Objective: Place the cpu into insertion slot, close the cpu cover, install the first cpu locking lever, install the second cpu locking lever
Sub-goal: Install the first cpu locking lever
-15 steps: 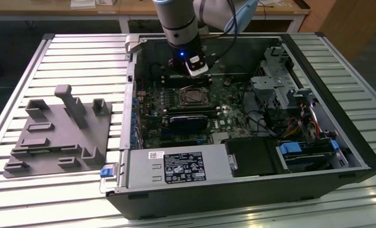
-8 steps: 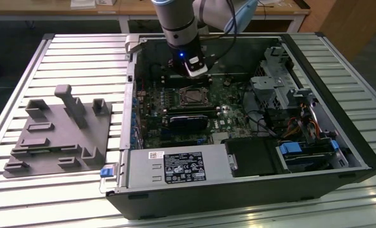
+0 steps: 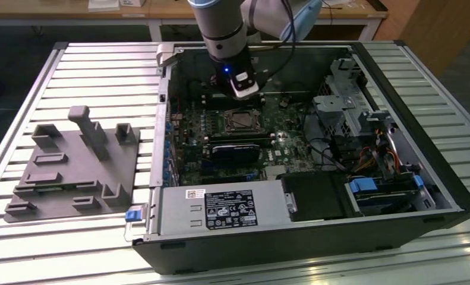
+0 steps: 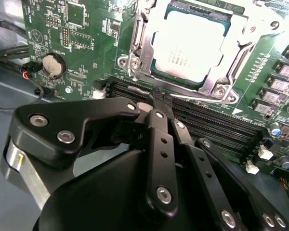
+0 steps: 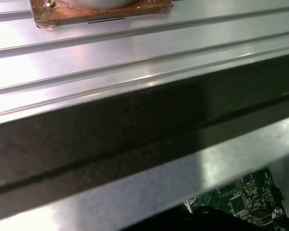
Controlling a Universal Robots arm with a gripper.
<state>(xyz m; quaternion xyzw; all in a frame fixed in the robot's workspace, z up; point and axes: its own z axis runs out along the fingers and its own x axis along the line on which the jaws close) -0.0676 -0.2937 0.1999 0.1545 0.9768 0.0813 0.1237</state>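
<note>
While the arm reaches down into the open computer case (image 3: 298,249) on the slatted aluminium table (image 3: 100,71), its gripper (image 3: 243,90) hangs just above the motherboard (image 3: 282,148), near the insertion slot (image 3: 241,120). Seen in the second wrist view, the cpu (image 4: 190,43) lies flat in that slot, silvery face up. The cpu cover (image 4: 140,45) is down around it, with its frame lying over the chip's edges. A thin locking lever (image 4: 197,97) runs along the side of the socket nearest the gripper. The black fingers (image 4: 156,139) are pressed together, and their tips meet right at this lever, beside the memory slots (image 4: 207,127). Whether the wire sits pinched between them I cannot tell. A coin cell battery (image 4: 53,65) sits on the board well apart from the socket. On the exterior view's left, a grey moulded fixture (image 3: 72,166) lies on the table beside the case. The power supply (image 3: 218,209) sits in the case's near corner.
</note>
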